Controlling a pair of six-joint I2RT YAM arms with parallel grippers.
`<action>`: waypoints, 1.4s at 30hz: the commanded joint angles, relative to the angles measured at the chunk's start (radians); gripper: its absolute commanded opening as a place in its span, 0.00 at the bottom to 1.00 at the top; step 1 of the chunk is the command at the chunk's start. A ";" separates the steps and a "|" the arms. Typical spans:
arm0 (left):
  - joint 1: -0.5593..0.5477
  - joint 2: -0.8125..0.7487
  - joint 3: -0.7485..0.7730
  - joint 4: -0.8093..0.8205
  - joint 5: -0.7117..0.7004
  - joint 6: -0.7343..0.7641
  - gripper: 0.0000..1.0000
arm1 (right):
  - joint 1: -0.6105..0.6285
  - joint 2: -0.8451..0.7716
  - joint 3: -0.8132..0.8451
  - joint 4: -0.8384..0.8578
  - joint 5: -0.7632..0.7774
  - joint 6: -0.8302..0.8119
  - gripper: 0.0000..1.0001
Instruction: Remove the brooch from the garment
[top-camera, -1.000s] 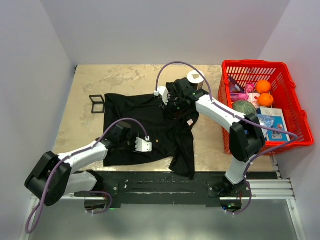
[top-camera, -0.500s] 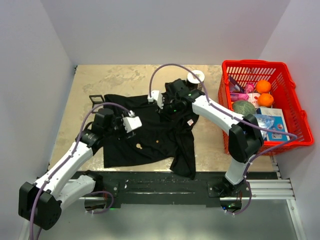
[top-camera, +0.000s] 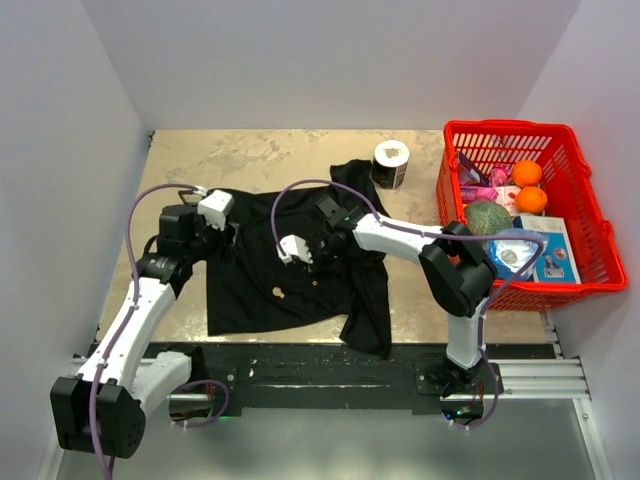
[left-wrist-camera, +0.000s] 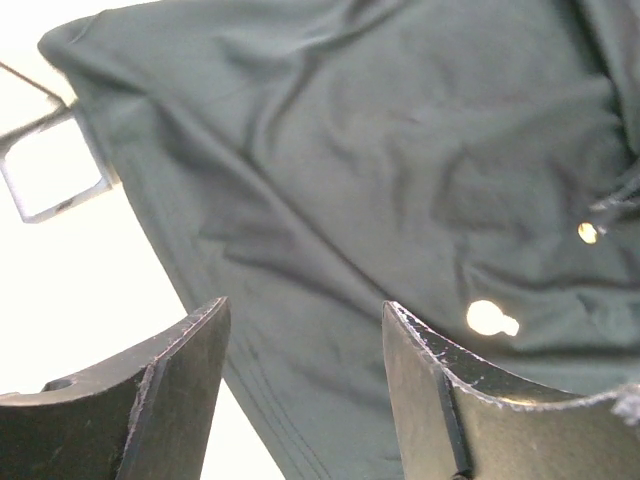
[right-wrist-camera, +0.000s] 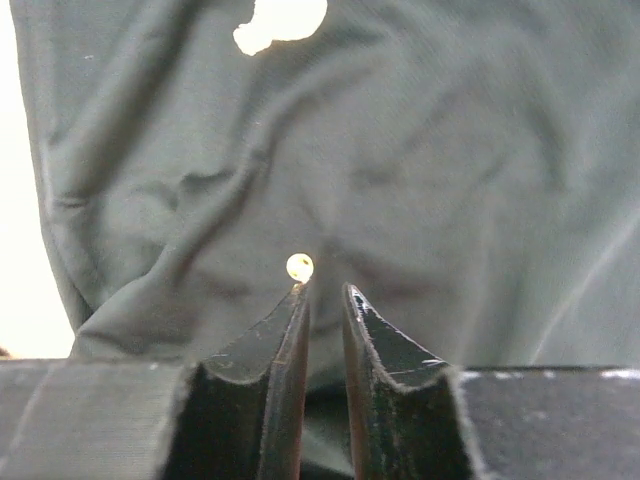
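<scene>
The garment (top-camera: 300, 270) is a black T-shirt spread flat on the table. Two pale-golden bits lie on its lower middle. One is a larger blob (top-camera: 280, 292) (left-wrist-camera: 490, 318) (right-wrist-camera: 280, 20); the other is a small round bead (top-camera: 318, 283) (left-wrist-camera: 588, 232) (right-wrist-camera: 299, 266). I take them for the brooch. My right gripper (top-camera: 290, 248) (right-wrist-camera: 325, 290) hovers over the shirt's middle. Its jaws are nearly together with a thin empty gap, and the bead sits just off its left fingertip (right-wrist-camera: 297, 295). My left gripper (top-camera: 215, 208) (left-wrist-camera: 305, 320) stands open and empty over the shirt's left edge.
A black square open frame (left-wrist-camera: 50, 170) lies on the table just off the shirt's hem corner, under my left gripper. A roll of white paper (top-camera: 390, 163) stands behind the shirt. A red basket (top-camera: 560, 290) with fruit and packets fills the right side.
My left gripper opened, left the larger golden bit on the cloth and swung back to the shirt's left edge. My right gripper came from the collar to the shirt's middle.
</scene>
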 joint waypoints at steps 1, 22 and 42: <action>0.065 0.004 0.039 0.051 0.000 -0.105 0.67 | 0.000 -0.106 -0.069 0.140 0.053 0.180 0.26; 0.102 0.031 0.054 0.111 0.034 -0.105 0.67 | 0.027 -0.043 -0.022 0.135 0.146 0.642 0.26; 0.111 0.035 0.070 0.113 0.034 -0.094 0.67 | 0.070 -0.003 -0.006 0.132 0.237 0.633 0.27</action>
